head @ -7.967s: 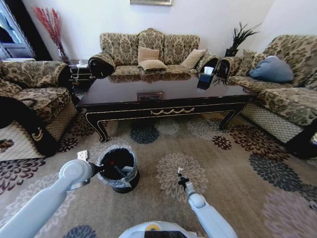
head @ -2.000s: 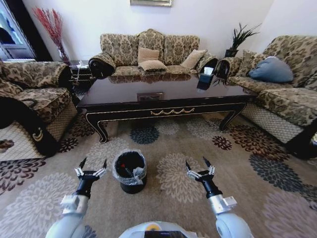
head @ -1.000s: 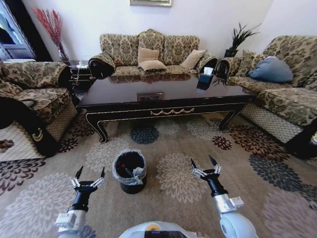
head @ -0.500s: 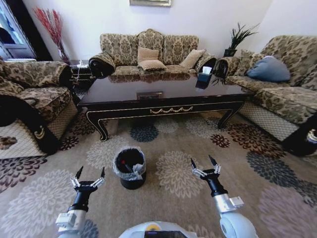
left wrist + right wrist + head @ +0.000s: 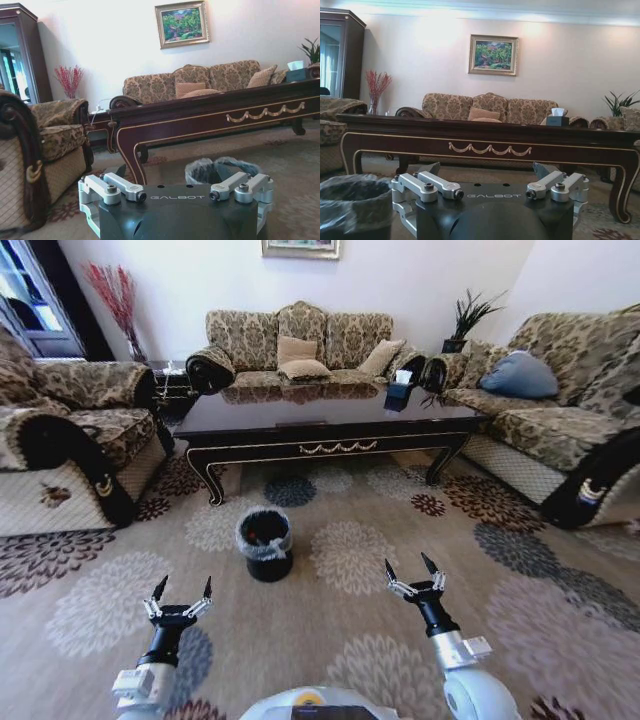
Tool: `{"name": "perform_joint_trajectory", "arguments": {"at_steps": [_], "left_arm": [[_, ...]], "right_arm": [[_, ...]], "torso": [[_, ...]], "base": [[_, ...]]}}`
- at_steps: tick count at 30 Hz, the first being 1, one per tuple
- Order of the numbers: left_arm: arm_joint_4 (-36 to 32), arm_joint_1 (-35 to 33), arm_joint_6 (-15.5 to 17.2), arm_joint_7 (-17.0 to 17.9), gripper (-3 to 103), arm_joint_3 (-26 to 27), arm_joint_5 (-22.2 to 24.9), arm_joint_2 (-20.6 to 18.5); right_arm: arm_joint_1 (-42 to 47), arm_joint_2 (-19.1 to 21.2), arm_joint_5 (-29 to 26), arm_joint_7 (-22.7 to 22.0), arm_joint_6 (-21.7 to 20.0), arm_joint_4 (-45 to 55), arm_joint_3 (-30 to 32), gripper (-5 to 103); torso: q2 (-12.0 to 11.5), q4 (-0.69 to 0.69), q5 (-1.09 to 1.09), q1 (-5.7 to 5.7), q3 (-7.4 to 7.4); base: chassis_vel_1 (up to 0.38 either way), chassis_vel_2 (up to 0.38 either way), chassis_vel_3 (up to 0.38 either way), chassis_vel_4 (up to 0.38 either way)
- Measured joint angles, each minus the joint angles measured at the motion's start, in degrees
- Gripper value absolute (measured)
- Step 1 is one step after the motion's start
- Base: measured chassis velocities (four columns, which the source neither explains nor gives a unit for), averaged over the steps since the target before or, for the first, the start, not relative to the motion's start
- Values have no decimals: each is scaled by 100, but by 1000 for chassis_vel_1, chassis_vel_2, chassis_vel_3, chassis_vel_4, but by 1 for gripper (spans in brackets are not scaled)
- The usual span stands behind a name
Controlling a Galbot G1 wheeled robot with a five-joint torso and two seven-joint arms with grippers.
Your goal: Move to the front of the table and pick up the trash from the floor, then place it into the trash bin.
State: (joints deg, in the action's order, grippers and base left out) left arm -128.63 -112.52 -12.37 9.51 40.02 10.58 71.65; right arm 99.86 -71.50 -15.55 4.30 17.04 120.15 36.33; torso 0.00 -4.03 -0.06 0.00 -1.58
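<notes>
Bin (image 5: pixel 267 562), black with a clear bag ruffled over the rim, just left of the middle of the head view. Stands upright on the flowered carpet (image 5: pixel 350 620), in front of the table (image 5: pixel 330 425) and apart from it, mouth up so that things can be dropped in from above. Inside dark; too small to tell what trash, if any, lies there.

Across the upper middle of the frame, the long dark table with gold scrollwork along its front edge, a tissue box (image 5: pixel 398 396) near its right end. Behind it a patterned sofa (image 5: pixel 300 345) against the wall, more seats at the left and right edges.

Low in the frame, left gripper (image 5: pixel 182 586) at lower left and right gripper (image 5: pixel 412 566) at lower right. Both spread wide, grasping nothing, fingertips up and pointing toward the table. Held level and well apart on either side of the bin, probably a carrying pose that keeps the arms off the carpet and the furniture while the base travels.

From the wrists, the same bin and table ahead of each unclenched gripper, a framed painting (image 5: pixel 493 55) on the wall beyond.

Readable writing: "GALBOT" in pale letters on the dark body of each gripper, in both wrist views. Nothing else legible.
</notes>
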Motion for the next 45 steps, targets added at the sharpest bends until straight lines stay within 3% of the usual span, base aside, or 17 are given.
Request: {"name": "perform_joint_trajectory", "arguments": {"at_steps": [3, 6, 40, 45], "left_arm": [[0, 0, 1, 0, 100, 0, 0, 0], [0, 0, 0, 0, 100, 0, 0, 0], [-1, 1, -1, 1, 100, 0, 1, -1], [-1, -1, 0, 0, 100, -1, 1, 0]], "right_arm": [[0, 0, 0, -1, 0, 0, -1, 100], [1, 0, 0, -2, 0, 0, -1, 100], [-1, 0, 0, -3, 1, -2, -1, 100], [7, 1, 1, -3, 1, -2, -1, 100]], "torso": [[0, 0, 10, 1, -1], [0, 0, 3, 0, 1], [0, 0, 6, 0, 2], [55, -2, 7, -1, -51]], "base": [[375, -378, -375, 385], [357, -375, -342, 374], [351, -351, -355, 356], [263, -260, -254, 250]]}}
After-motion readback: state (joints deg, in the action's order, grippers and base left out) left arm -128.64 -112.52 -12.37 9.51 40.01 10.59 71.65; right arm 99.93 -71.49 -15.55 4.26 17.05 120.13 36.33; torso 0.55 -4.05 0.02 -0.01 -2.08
